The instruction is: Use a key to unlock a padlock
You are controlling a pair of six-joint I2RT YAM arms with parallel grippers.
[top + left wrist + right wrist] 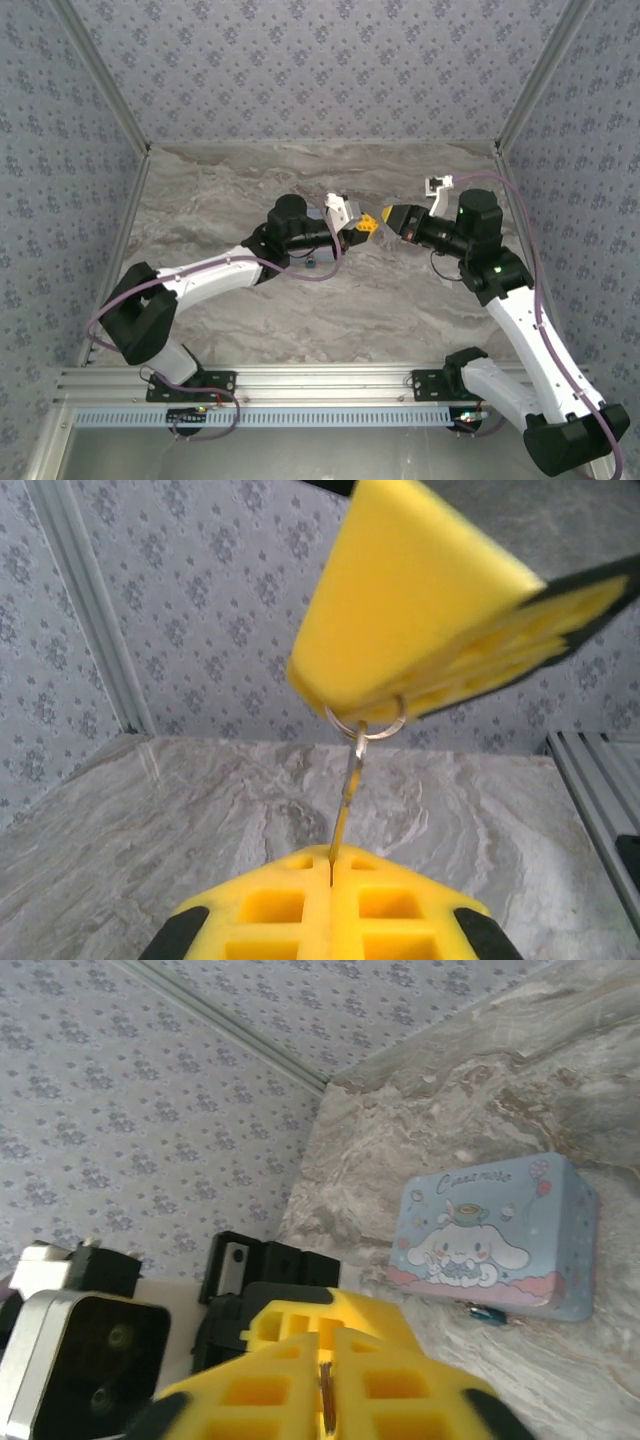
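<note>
While the left end effector (330, 860) pinches the key (348, 790), right end effector (325, 1348) state unclear; padlock (487, 1312) barely visible beside tin (490, 1230).

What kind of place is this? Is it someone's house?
Probably a robot test booth, not a house: a left arm and right arm are bolted to a metal rail, at a marble-look table boxed in by patterned walls.

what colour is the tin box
The tin box is pastel blue with a cartoon print; right wrist view.
</note>
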